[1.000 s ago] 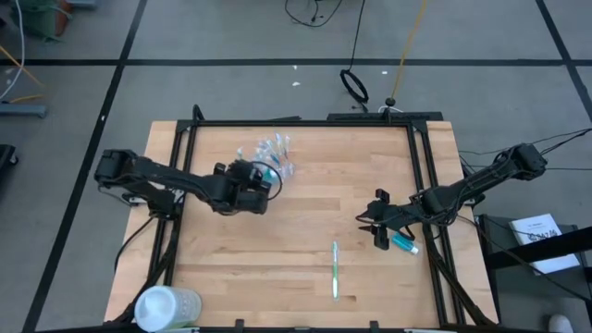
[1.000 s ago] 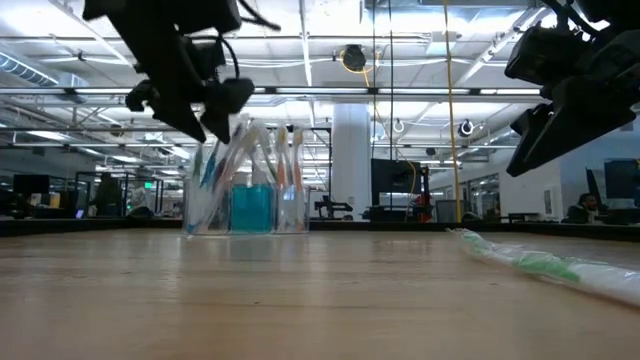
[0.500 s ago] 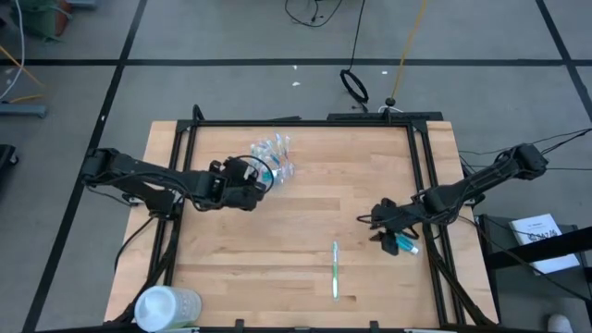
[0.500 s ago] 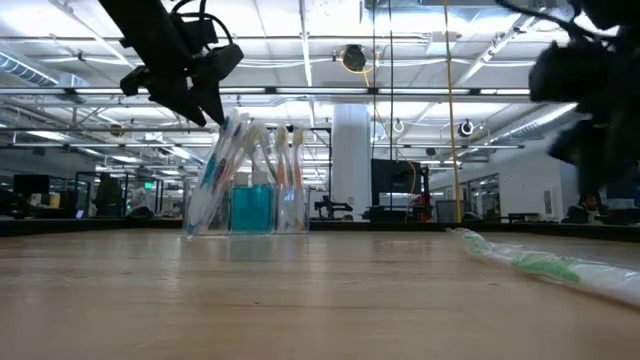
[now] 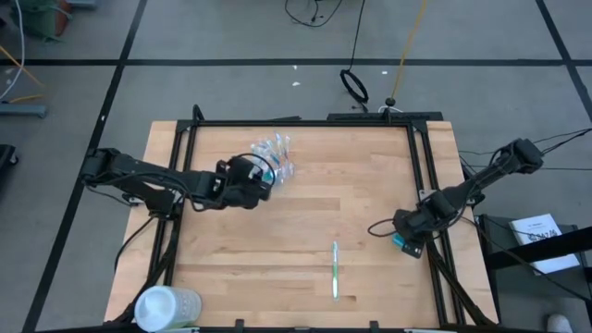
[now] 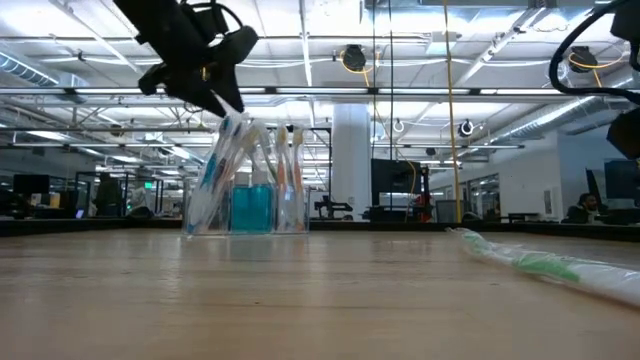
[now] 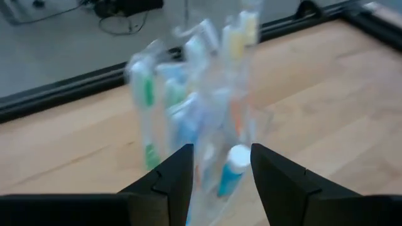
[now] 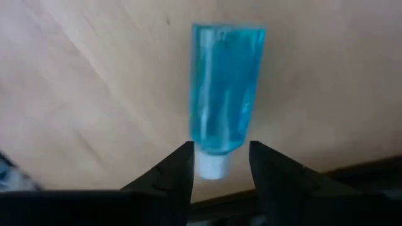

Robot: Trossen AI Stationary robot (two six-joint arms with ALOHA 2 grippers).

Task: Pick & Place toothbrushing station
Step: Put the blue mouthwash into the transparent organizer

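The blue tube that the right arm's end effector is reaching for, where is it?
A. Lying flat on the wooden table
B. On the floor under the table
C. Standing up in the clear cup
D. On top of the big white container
A: the right wrist view shows the blue tube lying flat on the wooden table, its white cap between the fingers of the right end effector.

Open-plan lab hall: ceiling strip lights (image 6: 300,40), desk monitors (image 6: 395,180) beyond.
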